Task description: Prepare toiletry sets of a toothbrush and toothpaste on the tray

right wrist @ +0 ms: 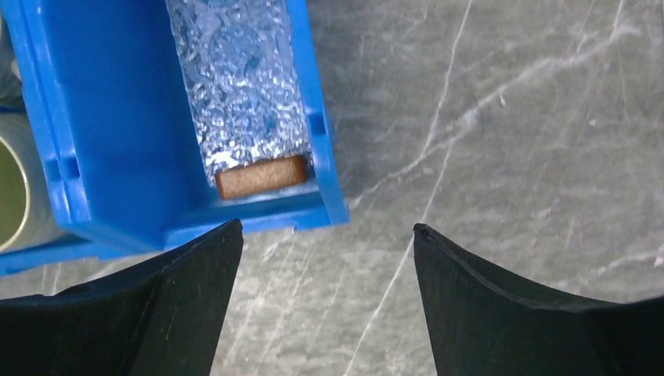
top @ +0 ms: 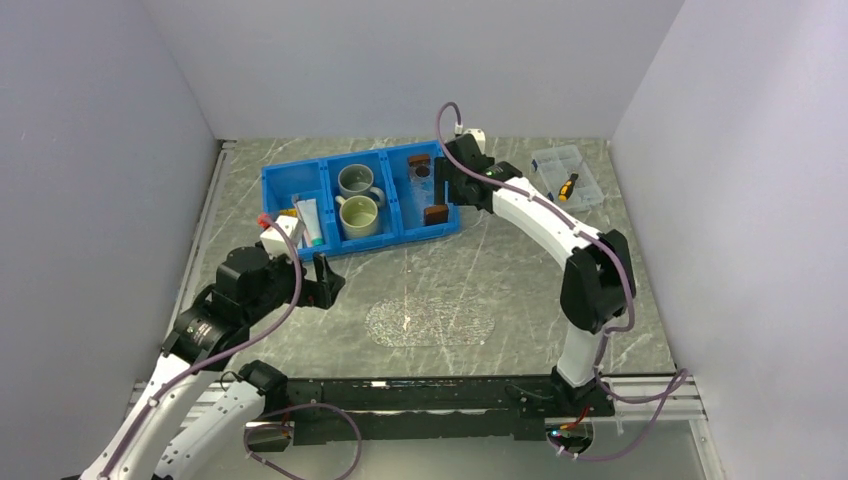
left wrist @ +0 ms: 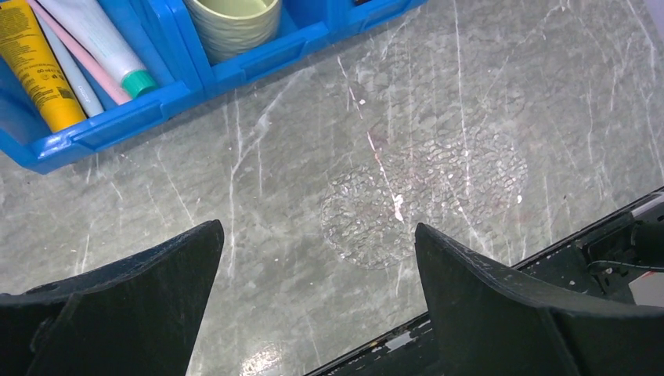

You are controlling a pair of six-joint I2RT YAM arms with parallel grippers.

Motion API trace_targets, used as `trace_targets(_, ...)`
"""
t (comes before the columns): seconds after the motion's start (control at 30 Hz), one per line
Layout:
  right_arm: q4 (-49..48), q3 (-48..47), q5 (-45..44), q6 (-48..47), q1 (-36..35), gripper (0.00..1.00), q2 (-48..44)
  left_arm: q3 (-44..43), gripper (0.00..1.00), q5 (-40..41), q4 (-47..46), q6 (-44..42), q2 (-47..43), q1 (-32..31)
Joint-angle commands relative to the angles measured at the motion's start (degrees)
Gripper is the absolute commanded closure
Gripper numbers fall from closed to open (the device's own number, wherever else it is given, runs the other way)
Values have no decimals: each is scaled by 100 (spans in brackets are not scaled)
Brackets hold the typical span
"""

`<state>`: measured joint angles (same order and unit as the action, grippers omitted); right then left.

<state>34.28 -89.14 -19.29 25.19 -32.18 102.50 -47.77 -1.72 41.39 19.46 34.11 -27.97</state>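
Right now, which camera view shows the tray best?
The right wrist view: the tray is close, its dimpled plastic and one brown handle sharp. The top external view shows it whole but small, in the blue bin. The left wrist view misses it.

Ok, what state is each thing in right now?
Tray, lying flat in the blue bin's right compartment, not yet taken out.
Toothpaste, capped, lying in the left compartment.
Toothbrush, lying in that same compartment.
Far mug, upright in the middle compartment.
Near mug, upright in front of it.
Left jaws, open, holding nothing.
Right jaws, open, holding nothing, close to the tray's end.
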Motion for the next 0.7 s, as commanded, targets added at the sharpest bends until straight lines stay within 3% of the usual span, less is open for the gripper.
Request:
trace_targets(0.0, -256, -717, 135, -488, 181, 21, 313, 247, 1, -31, -201, -254, -209, -22)
trace_targets(0.33, -247, -1948, 520, -942, 480, 33, 1507, 333, 1, -99, -265, -277, -339, -25)
trace_targets(0.67, -409, -2331, 970, -968, 695, 42, 2095, 347, 1, -121, -264, -258, -274, -20)
